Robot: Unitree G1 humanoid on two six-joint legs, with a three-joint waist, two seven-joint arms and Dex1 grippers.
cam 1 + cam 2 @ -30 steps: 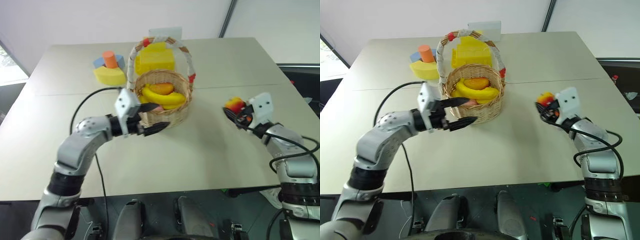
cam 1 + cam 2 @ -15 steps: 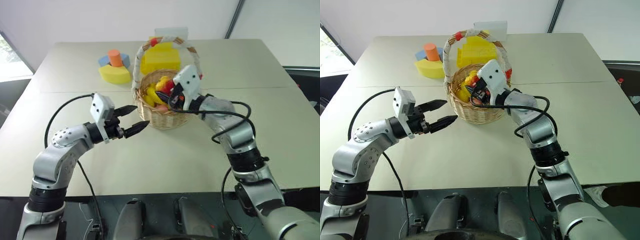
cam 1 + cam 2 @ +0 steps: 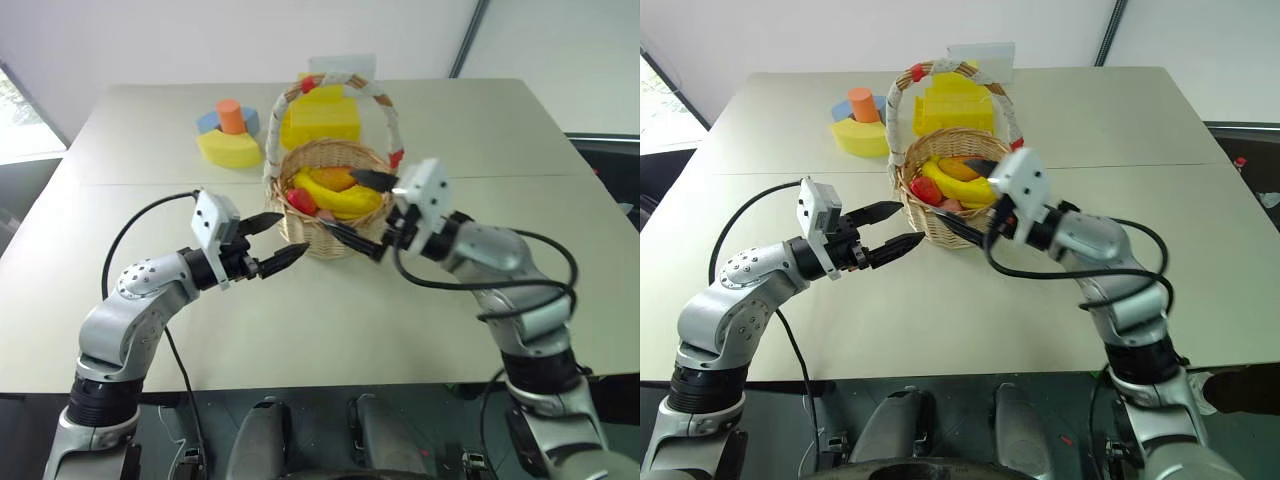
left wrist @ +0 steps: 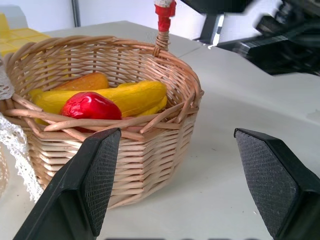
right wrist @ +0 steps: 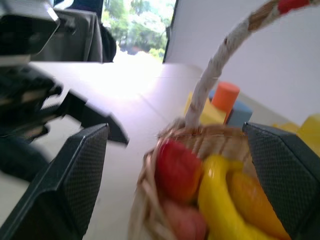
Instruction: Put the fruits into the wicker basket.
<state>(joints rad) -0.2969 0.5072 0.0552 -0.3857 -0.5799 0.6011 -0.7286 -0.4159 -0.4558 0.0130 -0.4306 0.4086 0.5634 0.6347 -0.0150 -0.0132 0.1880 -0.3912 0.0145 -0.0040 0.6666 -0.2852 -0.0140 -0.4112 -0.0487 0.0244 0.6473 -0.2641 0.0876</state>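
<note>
The wicker basket (image 3: 345, 228) stands mid-table, its white-wrapped handle arching over it. Inside lie a yellow banana (image 3: 338, 196), an orange mango-like fruit (image 3: 336, 178), a red strawberry-like fruit (image 3: 300, 200) and a pink fruit (image 3: 325, 214). My right gripper (image 3: 362, 210) is open and empty at the basket's right front. One of its fingers (image 3: 372, 179) reaches over the rim and the other runs along the front wall. My left gripper (image 3: 279, 240) is open and empty just left of the basket, pointing at it. The left wrist view shows the red fruit (image 4: 92, 106) beside the banana (image 4: 127, 97).
A yellow foam block (image 3: 320, 115) sits right behind the basket. A yellow half-round block (image 3: 230, 148) with an orange cylinder (image 3: 231, 114) and a blue piece lies at the back left. A white card (image 3: 340, 67) stands at the table's far edge.
My right gripper carried the red-and-yellow fruit from the table's right side to the basket and opened; the fruit now lies inside. The left gripper stayed open beside the basket.
</note>
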